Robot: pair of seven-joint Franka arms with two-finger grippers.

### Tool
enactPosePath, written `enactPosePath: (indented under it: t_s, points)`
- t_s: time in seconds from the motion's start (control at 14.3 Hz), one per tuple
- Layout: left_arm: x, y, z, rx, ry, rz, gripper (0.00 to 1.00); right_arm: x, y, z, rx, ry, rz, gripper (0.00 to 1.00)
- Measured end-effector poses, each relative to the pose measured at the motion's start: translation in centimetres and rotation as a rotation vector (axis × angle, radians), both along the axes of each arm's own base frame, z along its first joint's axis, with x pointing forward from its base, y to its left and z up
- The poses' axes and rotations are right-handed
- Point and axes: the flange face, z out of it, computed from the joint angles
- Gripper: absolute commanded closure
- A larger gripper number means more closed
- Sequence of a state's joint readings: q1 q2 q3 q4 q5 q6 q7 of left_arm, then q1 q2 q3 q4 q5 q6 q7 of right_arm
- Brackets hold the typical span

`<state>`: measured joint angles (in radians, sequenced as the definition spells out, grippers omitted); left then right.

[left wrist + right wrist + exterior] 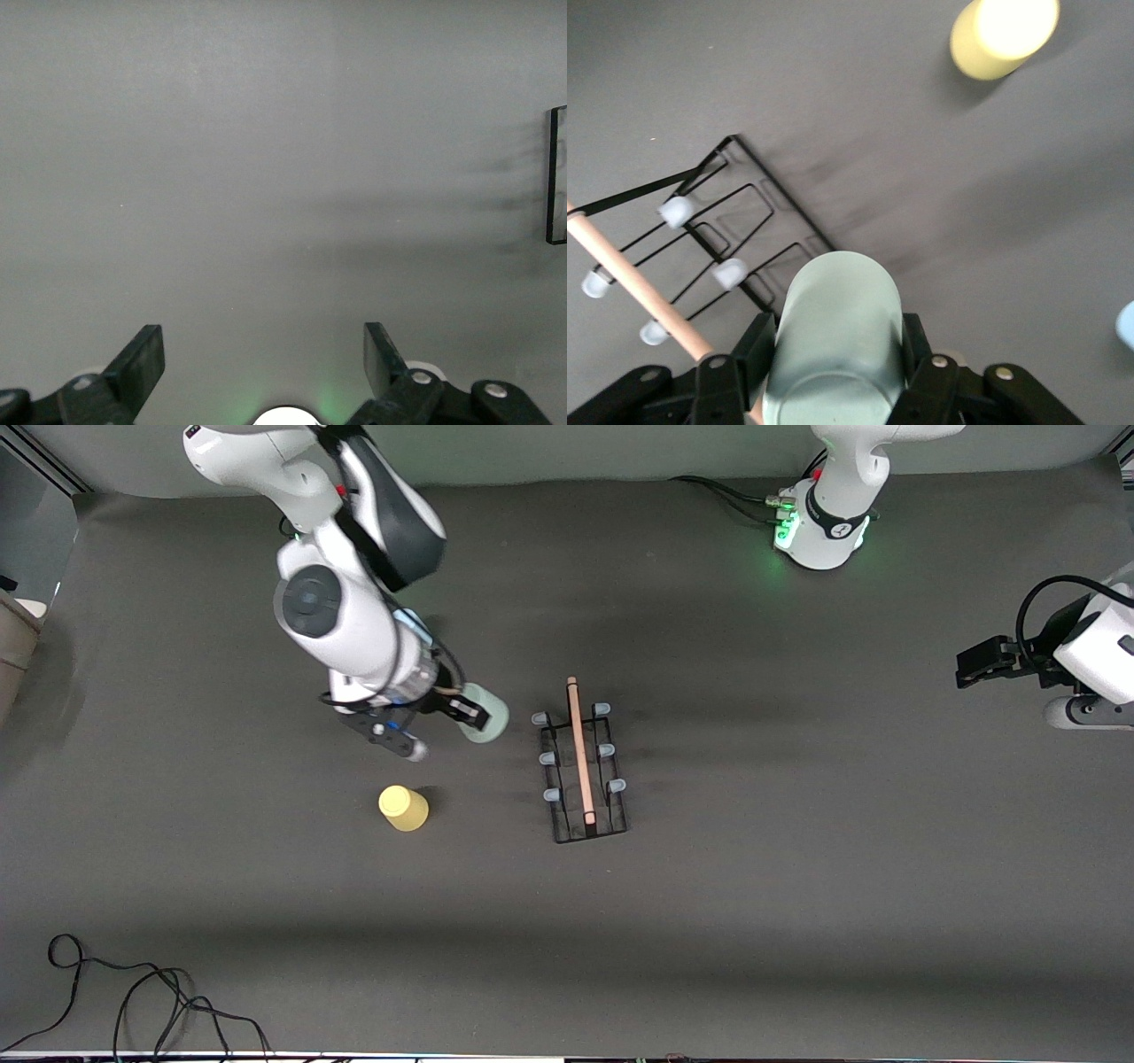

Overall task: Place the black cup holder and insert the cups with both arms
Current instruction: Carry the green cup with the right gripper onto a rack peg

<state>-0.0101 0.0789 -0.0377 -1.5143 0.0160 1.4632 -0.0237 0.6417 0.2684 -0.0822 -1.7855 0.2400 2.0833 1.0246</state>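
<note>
The black cup holder [580, 772] stands mid-table with its wooden rod on top and all its blue-tipped prongs bare. It also shows in the right wrist view [700, 239] and at the edge of the left wrist view [556, 177]. My right gripper [468, 713] [834, 335] is shut on the grey-green cup [487, 722] [837, 292], held tilted over the table beside the holder, toward the right arm's end. The yellow cup [403, 808] [1005, 31] stands upside down on the table, nearer the camera. A light blue cup [1127, 323] is mostly hidden under the right arm. My left gripper [973, 664] [263, 345] waits open and empty at the left arm's end.
The table is covered by a dark grey mat [753, 886]. Black cables [133, 1001] lie at the corner nearest the camera at the right arm's end. The left arm's green-lit base [819, 531] stands at the table's back edge.
</note>
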Motion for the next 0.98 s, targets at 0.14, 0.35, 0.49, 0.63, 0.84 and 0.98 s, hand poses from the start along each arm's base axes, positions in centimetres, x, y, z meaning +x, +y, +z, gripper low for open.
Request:
enactPosePath:
  t_s: [0.14,0.35,0.49,0.63,0.84,0.98]
  points:
    - [0.1,0.0,0.0,0.0,-0.007,0.0,0.0,0.3,2.7,-0.9,-0.006,0.005,-0.026,1.0]
    - [0.3,-0.1,0.1,-0.001,-0.02,-0.002,0.0,0.0,5.1,-2.3,-0.019,0.013,-0.028,1.0]
    - [0.3,-0.1,0.1,-0.001,-0.022,-0.002,0.0,-0.5,6.0,-3.5,-0.029,0.018,-0.027,1.0]
    - [0.3,-0.1,0.1,-0.001,-0.022,-0.002,0.0,-1.1,7.0,-5.2,-0.051,0.029,-0.008,1.0]
    - [0.3,-0.1,0.1,-0.001,-0.022,-0.002,0.0,-1.8,8.0,-7.7,-0.091,0.041,0.021,0.01]
    - [0.3,-0.1,0.1,-0.001,-0.024,-0.002,0.0,-1.8,8.1,-8.6,-0.098,0.041,0.021,0.0]
